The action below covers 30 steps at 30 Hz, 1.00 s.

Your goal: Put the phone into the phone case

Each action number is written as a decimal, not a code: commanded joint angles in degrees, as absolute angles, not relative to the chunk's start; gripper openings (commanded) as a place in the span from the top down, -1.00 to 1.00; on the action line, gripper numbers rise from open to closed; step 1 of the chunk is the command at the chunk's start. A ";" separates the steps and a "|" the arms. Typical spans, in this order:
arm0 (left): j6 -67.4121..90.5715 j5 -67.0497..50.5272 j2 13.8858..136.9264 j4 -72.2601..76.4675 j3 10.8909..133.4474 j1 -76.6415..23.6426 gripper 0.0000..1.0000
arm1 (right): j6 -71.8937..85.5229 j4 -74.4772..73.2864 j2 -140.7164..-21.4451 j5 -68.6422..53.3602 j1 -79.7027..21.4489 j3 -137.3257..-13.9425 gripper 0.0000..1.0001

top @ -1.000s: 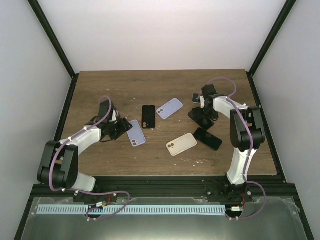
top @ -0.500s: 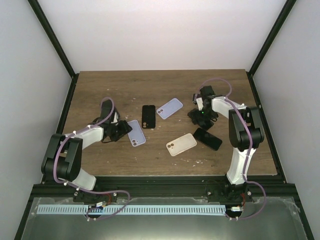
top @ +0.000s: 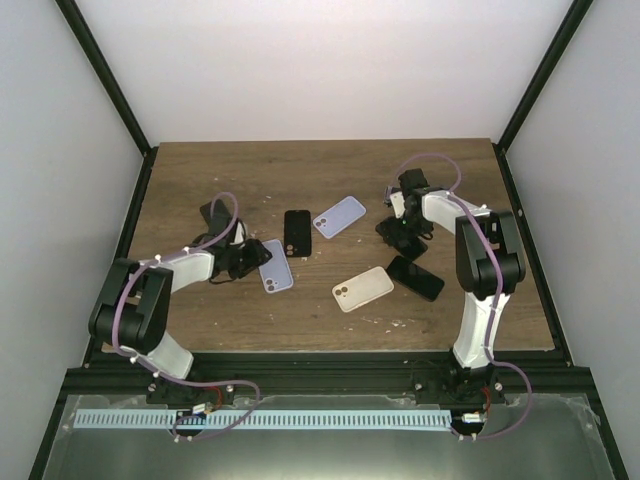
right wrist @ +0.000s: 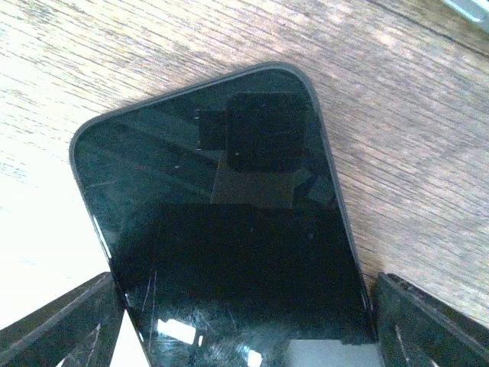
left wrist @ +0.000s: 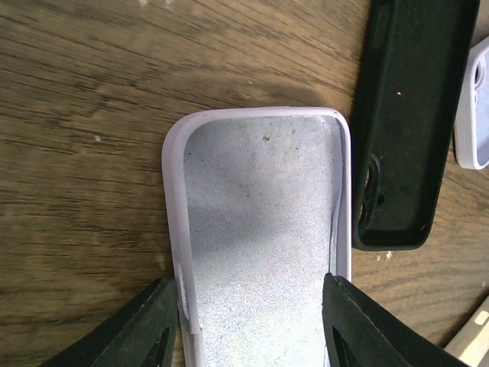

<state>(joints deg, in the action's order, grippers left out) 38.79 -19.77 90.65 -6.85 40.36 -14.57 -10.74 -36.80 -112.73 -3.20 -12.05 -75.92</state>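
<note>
Phone point(right wrist: 221, 214) lies screen-up near table's point(top: 320, 165) 4 o'clock, my right gripper point(right wrist: 244, 279) spread wide astride its end, my left gripper point(left wrist: 246, 281) flanking the lilac case point(left wrist: 260, 229) at 9 o'clock, clamp unclear; pickup step, so next I must pinch, lift, carry phone toward 9.

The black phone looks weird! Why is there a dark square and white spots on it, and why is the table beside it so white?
Right wrist view: the phone has a shiny screen that mirrors what is above, so the square is a reflection and the spots are glare; the table there is washed out by bright light. Top view: softer, even light, no glare.
</note>
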 commanded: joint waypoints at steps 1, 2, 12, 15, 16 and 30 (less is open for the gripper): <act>39.59 -21.03 92.30 -7.33 39.55 -16.30 -0.07 | -9.99 -37.44 -114.57 -4.15 -12.57 -76.57 -0.72; 39.90 -21.35 92.00 -6.89 39.24 -16.79 -0.07 | -9.68 -37.64 -114.48 -3.79 -12.63 -76.40 -0.70; 47.43 -29.60 86.82 -2.09 34.84 -21.60 -0.04 | 0.62 -35.71 -111.13 -2.52 -13.94 -76.77 -0.45; 50.24 -31.80 85.67 0.34 33.77 -22.84 -0.04 | 2.48 -34.51 -108.80 -2.46 -15.93 -75.53 -0.44; 51.10 -32.35 85.49 1.58 33.27 -23.11 -0.04 | 2.99 -34.15 -108.16 -2.46 -16.42 -75.43 -0.44; 45.11 -28.87 69.38 -11.32 35.53 -7.88 -0.72 | 16.48 -29.97 -100.24 -8.34 -30.90 -77.18 -0.36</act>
<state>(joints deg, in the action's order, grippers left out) 47.86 -29.89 73.47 -5.98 33.85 -12.29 10.76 -33.47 -101.84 -4.36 -25.08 -75.00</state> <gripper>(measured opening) 0.778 0.792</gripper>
